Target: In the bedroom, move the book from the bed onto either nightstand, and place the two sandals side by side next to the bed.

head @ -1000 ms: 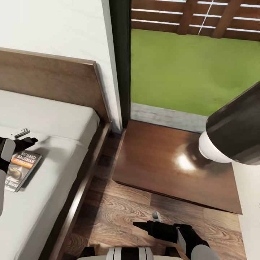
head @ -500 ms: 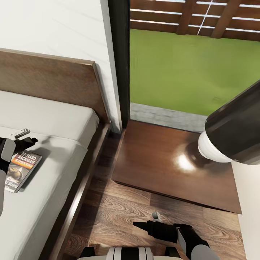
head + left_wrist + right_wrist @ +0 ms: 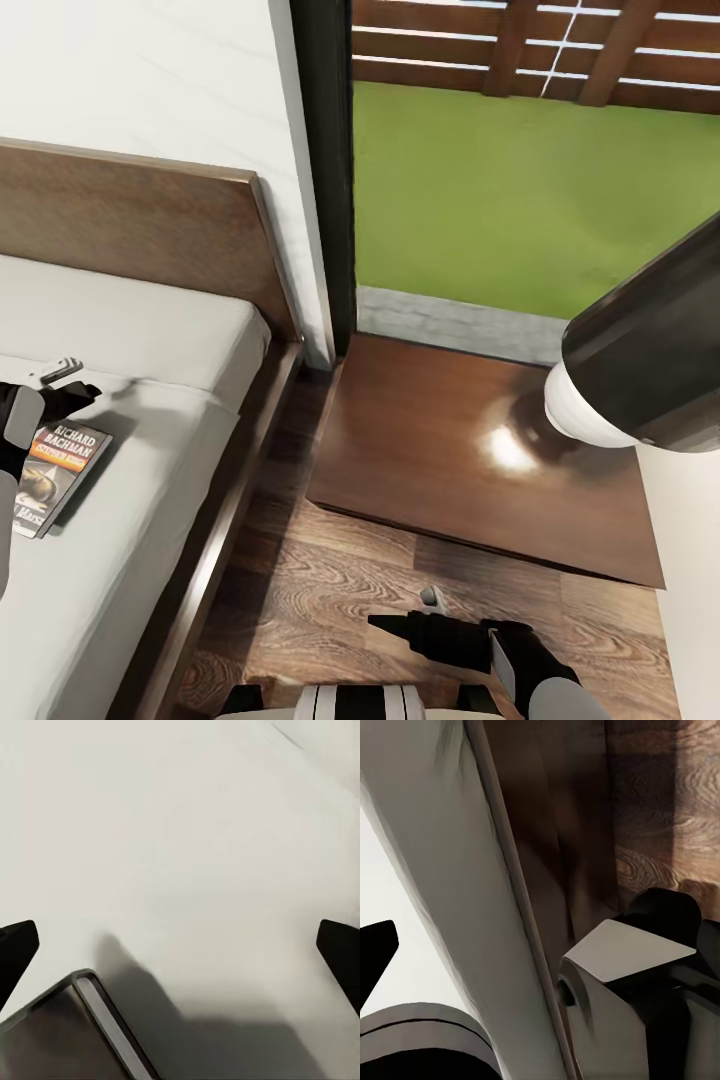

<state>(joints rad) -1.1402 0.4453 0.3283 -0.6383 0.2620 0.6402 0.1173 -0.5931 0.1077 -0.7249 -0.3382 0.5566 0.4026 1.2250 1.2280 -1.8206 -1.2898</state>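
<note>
— Where's the book (image 3: 55, 477)?

— Flat on the bed (image 3: 130, 330), near its right side. My left gripper (image 3: 68, 388) hangs just beyond the book's far end, fingers spread wide, empty, so I judge I'm lining up to pick it.

— The other one?

— My right gripper (image 3: 415, 625) idles low over the floor; its spread I cannot tell. The nightstand (image 3: 420, 450) waits right of the bed.

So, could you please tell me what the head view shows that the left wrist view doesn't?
Head view: the nightstand, lamp, headboard, window lawn, floor, the right gripper, and the book's cover lettering. Left wrist view: the open jaws spread wide over the book's corner, up close. Both: the book and mattress.
</note>
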